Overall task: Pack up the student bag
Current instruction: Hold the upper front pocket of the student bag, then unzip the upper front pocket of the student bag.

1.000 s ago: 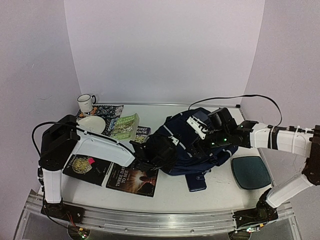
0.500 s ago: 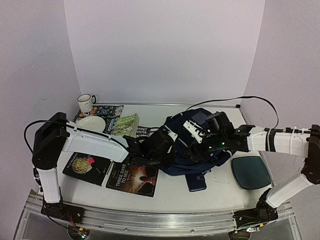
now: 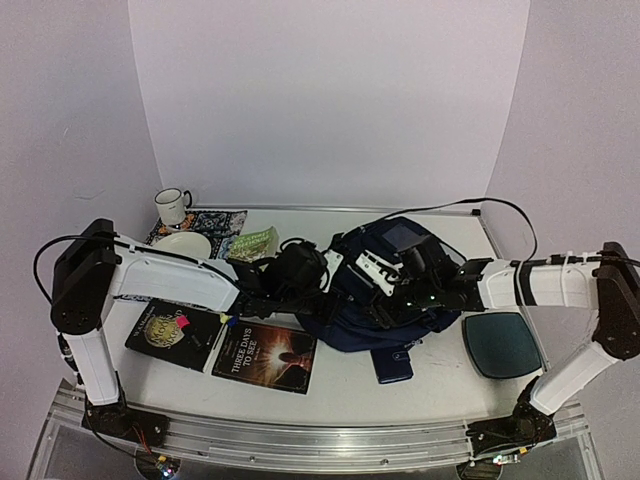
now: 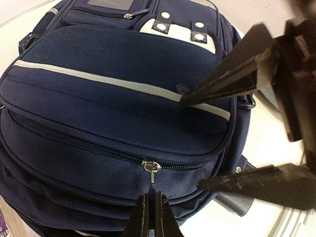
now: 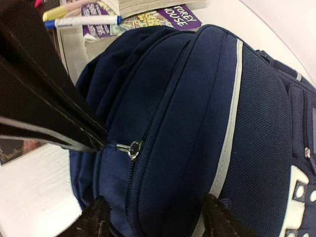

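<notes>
At student bag (image 4: 98, 113) zip pull (image 4: 151, 170): left claw (image 4: 151, 198) clamped.

Top camera looking down from high behind, wide; both wrist cameras facing navy backpack (image 4: 113, 123) close up from opposite sides, sharing zip pull (image 5: 133, 148)

the white surface (image 3: 340, 390) carries a navy blue fabric backpack (image 3: 345, 328), a small navy wallet (image 3: 393, 366) in front of it, a teal rounded mat (image 3: 501, 344) to its right, and a dark paperback book (image 3: 265, 356) and black gold-emblem book (image 3: 165, 334) to its left.
</notes>
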Motion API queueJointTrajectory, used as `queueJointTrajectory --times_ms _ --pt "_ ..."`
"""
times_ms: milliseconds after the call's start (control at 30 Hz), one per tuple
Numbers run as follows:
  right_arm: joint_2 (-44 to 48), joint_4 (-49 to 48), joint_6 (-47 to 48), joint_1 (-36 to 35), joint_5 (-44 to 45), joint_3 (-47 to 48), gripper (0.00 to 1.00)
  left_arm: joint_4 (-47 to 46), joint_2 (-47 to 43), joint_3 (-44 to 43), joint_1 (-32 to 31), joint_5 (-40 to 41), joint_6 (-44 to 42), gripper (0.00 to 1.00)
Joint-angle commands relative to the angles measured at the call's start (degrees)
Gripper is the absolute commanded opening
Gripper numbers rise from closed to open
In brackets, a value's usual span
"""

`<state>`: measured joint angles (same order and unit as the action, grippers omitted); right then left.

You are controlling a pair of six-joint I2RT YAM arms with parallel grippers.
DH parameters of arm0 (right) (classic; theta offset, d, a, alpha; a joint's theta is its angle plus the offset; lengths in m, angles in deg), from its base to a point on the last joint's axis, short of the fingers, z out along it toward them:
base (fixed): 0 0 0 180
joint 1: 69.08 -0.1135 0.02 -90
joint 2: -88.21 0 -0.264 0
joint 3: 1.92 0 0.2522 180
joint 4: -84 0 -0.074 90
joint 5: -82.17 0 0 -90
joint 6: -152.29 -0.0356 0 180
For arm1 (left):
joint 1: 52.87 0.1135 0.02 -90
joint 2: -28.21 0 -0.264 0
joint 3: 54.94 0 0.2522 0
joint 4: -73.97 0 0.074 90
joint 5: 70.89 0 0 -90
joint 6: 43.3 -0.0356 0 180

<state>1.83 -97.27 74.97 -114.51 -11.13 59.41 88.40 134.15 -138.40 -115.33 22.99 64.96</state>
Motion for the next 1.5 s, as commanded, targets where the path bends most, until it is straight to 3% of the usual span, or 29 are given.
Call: queueJointTrajectory --times_ms 0,133,200,667,867,1033,1233,1367,1467 --pt "-0.2 -0.4 1.1 -0.1 3.2 -0.8 0.46 -4.5 -4.7 0.4 0.3 -3.0 0.4 0.0" --pt "2.5 0.3 1.4 -0.2 3.3 -1.8 0.11 -4.4 -5.0 1.4 1.0 -1.8 -0.3 0.0" --pt "4.7 0.9 1.5 -0.1 3.3 -2.6 0.0 -4.4 -5.1 2.1 1.9 -1.1 -0.8 0.0" --pt "19.0 6.2 2.7 0.8 8.6 -5.7 0.0 0.8 -4.6 1.3 12.1 5.9 -6.0 0.0" --pt "21.4 5.7 -0.7 3.5 5.6 -6.2 0.0 1.3 -2.0 -0.9 15.6 7.6 -7.3 0.0" --pt "18.2 4.8 -3.0 3.5 5.1 -4.6 0.0 1.1 0.2 -3.0 15.4 0.6 -7.0 0.0" --pt "11.9 3.0 -5.2 3.5 6.6 -1.9 0.17 -1.1 -0.9 -3.1 11.9 -4.5 -6.9 0.0" --pt "7.1 2.6 -5.8 3.5 7.3 0.7 0.22 -4.3 -0.7 -2.8 10.7 -9.5 -5.3 0.0" --pt "3.8 2.2 -6.3 3.5 7.1 2.1 0.34 -5.6 -0.8 -2.5 10.1 -10.8 -4.3 0.0"
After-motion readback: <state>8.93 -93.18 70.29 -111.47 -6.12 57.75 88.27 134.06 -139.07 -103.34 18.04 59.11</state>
